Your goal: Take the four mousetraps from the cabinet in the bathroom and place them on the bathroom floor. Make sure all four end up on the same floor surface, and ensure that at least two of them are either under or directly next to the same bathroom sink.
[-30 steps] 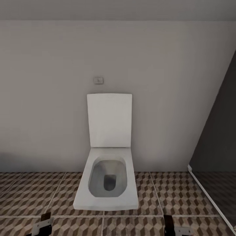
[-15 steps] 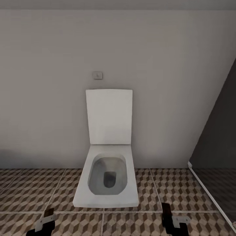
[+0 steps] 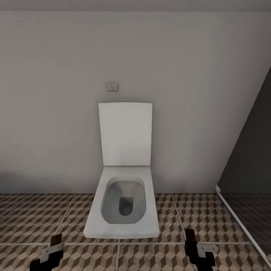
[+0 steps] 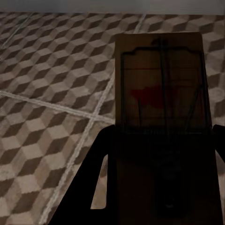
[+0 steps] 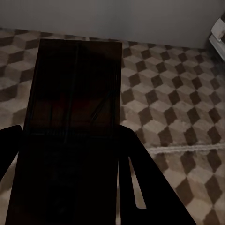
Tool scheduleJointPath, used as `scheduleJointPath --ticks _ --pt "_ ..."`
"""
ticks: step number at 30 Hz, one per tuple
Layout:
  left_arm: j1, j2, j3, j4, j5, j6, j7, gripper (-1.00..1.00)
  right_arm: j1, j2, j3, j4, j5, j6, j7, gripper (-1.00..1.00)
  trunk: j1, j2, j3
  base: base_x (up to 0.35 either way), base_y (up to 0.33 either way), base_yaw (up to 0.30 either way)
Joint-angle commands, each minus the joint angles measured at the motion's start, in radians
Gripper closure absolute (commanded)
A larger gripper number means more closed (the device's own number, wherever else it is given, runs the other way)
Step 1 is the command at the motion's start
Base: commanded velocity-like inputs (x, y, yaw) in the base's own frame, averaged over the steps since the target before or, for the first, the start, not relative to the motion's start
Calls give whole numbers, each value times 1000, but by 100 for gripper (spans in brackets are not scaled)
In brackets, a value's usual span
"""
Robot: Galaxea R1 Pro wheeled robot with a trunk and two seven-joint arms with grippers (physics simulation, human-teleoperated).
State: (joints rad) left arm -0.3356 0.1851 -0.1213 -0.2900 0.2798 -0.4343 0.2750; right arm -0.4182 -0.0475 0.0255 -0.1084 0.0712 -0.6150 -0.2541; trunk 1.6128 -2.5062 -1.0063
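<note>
A mousetrap (image 4: 159,89), a small wooden board with dark wire parts and a red mark, is pinched in my left gripper (image 4: 159,154) above the cube-patterned bathroom floor (image 4: 47,93). My right gripper (image 5: 70,145) is shut on a second mousetrap (image 5: 75,93), which looks very dark in shadow. In the head view both grippers sit low at the bottom edge, the left gripper (image 3: 51,254) and the right gripper (image 3: 197,250), each with a brown board end sticking up. The cabinet and the sink are out of view.
A white toilet (image 3: 122,210) with its lid raised stands straight ahead against the grey wall (image 3: 188,94). A dark glass panel with a white base rail (image 3: 241,226) runs along the right. Open tiled floor (image 3: 34,222) lies on both sides of the toilet.
The head camera shifted a little during the first half second, so the toilet sits slightly higher in the picture. Both grippers keep their traps and have hardly moved since.
</note>
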Motion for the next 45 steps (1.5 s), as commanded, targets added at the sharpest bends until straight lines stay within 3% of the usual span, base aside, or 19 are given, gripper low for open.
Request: scheduleJointPath --ticks 1,8,13,16,18,22,34,45 --pt "0 2 -9 0 8 -8 8 100 -1 0 2 -1 4 -2 -5 100 0 0 -1 0 0 0" --pt "-3 -3 -10 -107 7 -1 3 100 -1 0 2 -57 4 2 -5 100 0 0 -1 0 0 0" --pt "-7 -2 -11 -182 9 107 -1 100 -3 0 2 -98 3 4 -5 100 0 0 -1 0 0 0" --pt "-8 -6 -9 -216 14 132 6 100 -3 0 2 -104 3 5 -5 100 0 0 -1 0 0 0" --pt "-8 -9 -5 -253 19 141 56 100 -4 0 2 -105 0 4 -5 100 0 0 -1 0 0 0" --pt "-8 -9 -4 -266 22 149 125 100 -4 0 3 -105 -1 4 -5 100 0 0 -1 0 0 0" --pt "-8 -3 -6 -273 20 154 131 100 -4 0 4 -105 2 4 -5 100 0 0 -1 0 0 0" --pt "-8 0 -5 -278 16 154 132 100 -4 0 5 -105 4 3 -5 100 5 -3 -43 0 0 0"
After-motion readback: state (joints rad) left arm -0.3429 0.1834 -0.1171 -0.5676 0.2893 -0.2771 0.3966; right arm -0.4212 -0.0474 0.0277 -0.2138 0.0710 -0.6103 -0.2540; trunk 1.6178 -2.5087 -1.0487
